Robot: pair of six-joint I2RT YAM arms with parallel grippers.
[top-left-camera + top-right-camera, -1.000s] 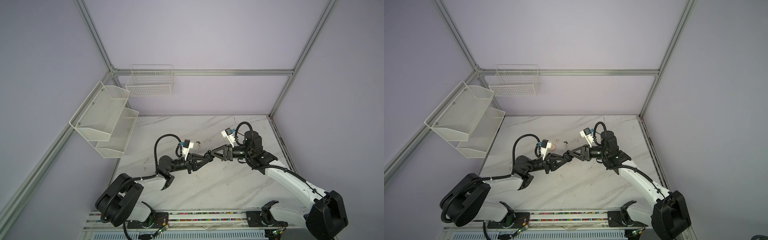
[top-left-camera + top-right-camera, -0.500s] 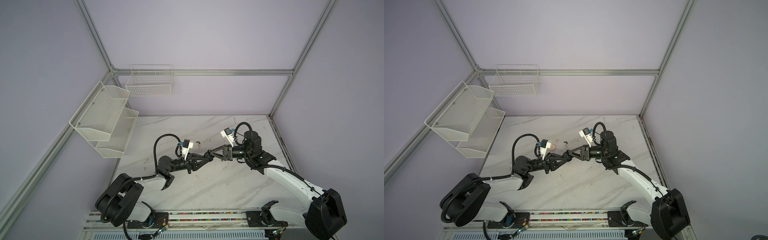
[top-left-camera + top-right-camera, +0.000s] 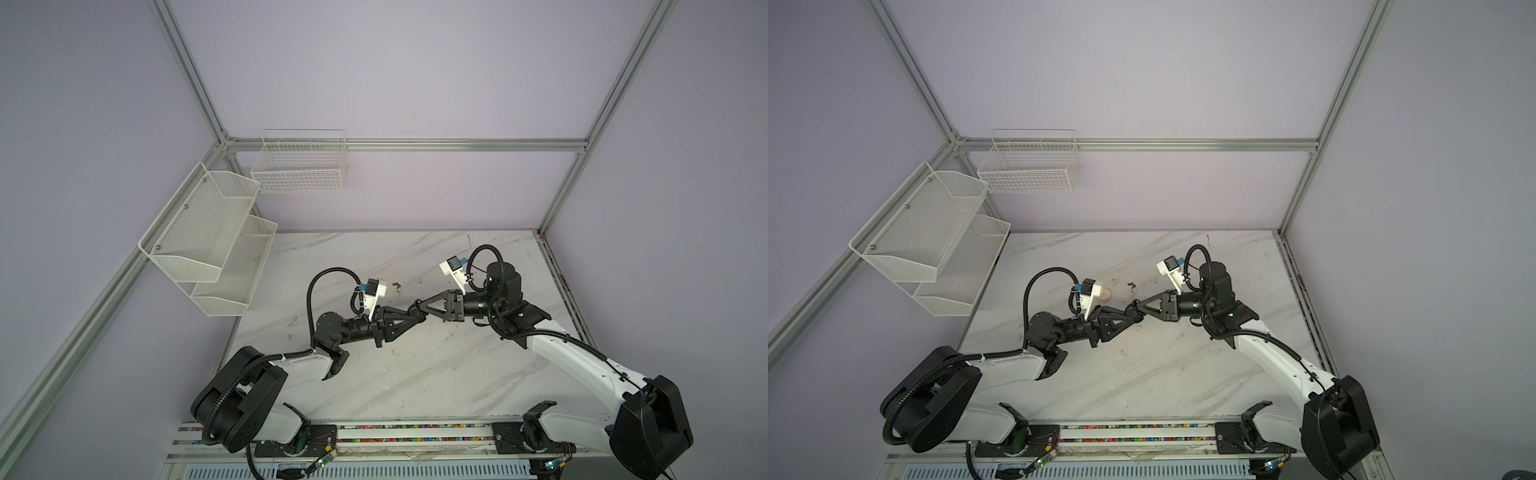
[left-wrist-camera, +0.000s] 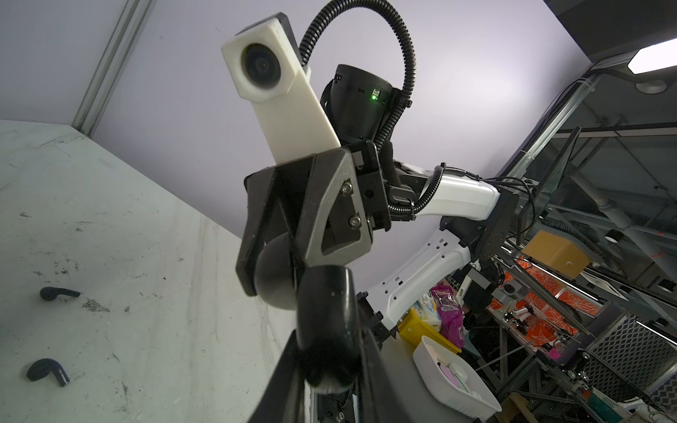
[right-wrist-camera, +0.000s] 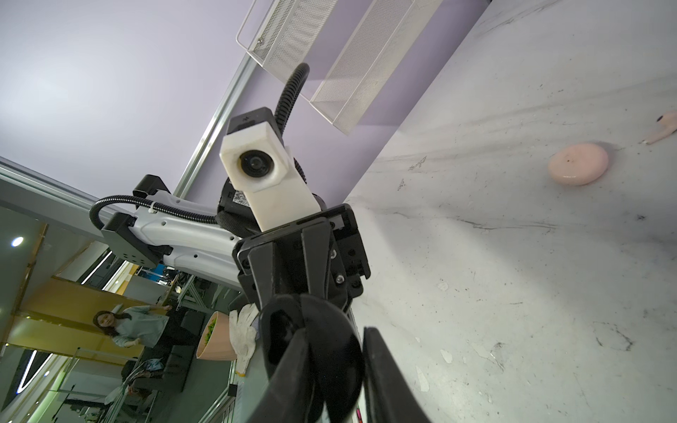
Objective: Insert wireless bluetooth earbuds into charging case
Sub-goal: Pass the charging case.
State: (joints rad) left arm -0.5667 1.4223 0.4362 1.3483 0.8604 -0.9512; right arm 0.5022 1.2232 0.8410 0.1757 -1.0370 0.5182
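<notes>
Right wrist: closed pink case (image 5: pixel 578 163); earbud (image 5: pixel 663 129) beside

My left arm (image 3: pixel 303 368) and right arm (image 3: pixel 569 353) wear white shells between black joints, on bulky black bases (image 3: pixel 652 428). A ribbed black cable (image 3: pixel 308 303) arcs over each wrist. My left gripper (image 3: pixel 417 319) and right gripper (image 3: pixel 417 306) are black triangular frames (two silver screws (image 4: pixel 346 187) show on the right), each topped by a white camera housing (image 4: pixel 278 91). A green light (image 4: pixel 373 97) dots my right wrist.
</notes>
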